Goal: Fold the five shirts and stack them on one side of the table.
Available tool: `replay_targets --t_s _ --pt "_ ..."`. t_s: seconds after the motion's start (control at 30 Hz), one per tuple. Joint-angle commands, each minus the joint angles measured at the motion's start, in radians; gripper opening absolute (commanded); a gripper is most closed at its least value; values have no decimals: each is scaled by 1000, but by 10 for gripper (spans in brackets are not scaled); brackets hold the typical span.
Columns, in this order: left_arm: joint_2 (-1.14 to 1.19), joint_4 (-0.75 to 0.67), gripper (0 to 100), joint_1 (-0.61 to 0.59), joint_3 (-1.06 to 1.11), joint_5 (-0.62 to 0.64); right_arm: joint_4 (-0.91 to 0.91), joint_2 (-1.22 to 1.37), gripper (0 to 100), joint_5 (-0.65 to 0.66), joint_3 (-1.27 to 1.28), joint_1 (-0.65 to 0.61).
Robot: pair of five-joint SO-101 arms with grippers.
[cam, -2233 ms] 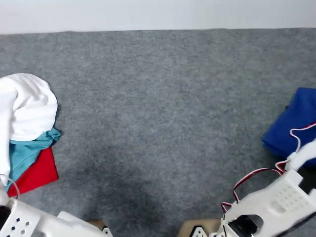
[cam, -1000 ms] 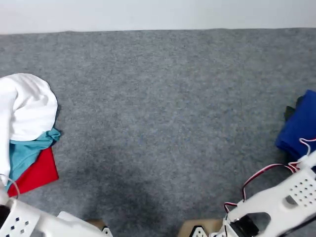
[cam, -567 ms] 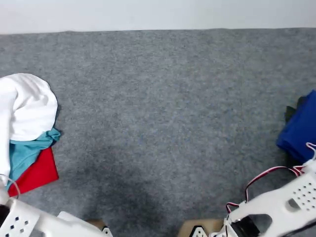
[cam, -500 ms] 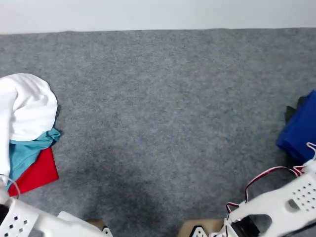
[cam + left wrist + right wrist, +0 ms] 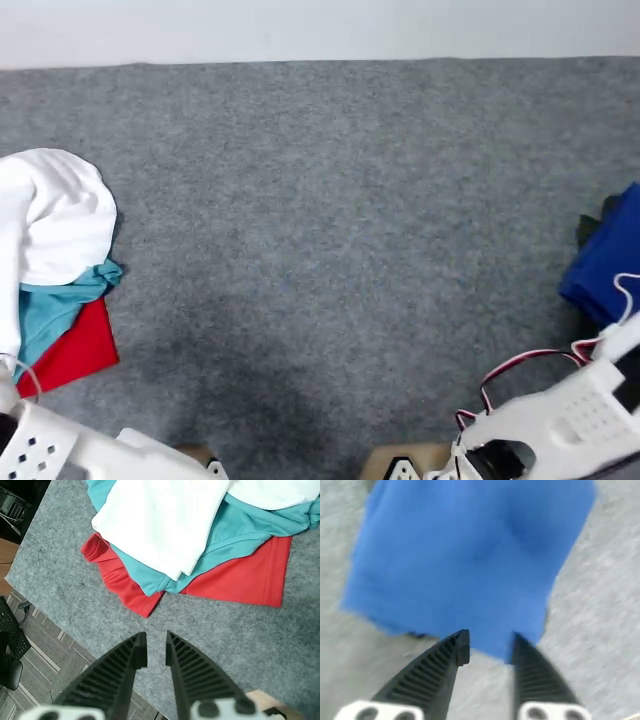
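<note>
While left hand point(image 5: 156, 650) and right hand point(image 5: 490, 647) hang released, blue shirt point(image 5: 610, 265) and shirt pile point(image 5: 55, 250) flank wide grey mat point(image 5: 340, 220).

Shirt pile point(image 5: 55, 220), blue shirt point(image 5: 608, 268) — open mat point(image 5: 340, 230) between

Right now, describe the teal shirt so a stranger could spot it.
On the grey felt table, find the heap on the left arm's side. The teal fabric shirt is its middle layer, under the white shirt and over the red shirt.
</note>
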Motion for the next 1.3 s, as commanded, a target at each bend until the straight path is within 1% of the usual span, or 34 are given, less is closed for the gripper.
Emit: replay_targets --t_s 0.0,0.07,0.1,0.17,0.33,0.4,0.5,0.63,0.73,1.17,1.27 --pt "-11 23 73 -6 -7 -3 128 -79 30 -46 -61 -27" --pt "-11 23 73 -6 -8 -3 205 -79 28 -44 -57 -30" --pt "-11 21 73 -6 -8 -5 214 -76 17 -44 -52 -35" --pt "-11 21 73 -3 -7 -5 211 -71 9 -38 -23 -35" --pt "-11 20 73 -2 -4 -5 189 -70 9 -31 140 -54" --pt "-11 18 73 -2 -4 -5 131 -70 9 9 219 -61" --pt "-9 18 73 0 -2 -5 -21 -70 9 66 338 -58" --pt "-9 18 73 0 -2 -5 -208 -70 9 100 483 -58" --pt "-9 18 73 0 -2 -5 -294 -70 9 110 548 -59" --pt "-9 17 73 0 -2 -5 -308 -82 9 112 549 -44" --pt "-9 17 73 0 -2 -5 -277 -99 9 112 512 -24"
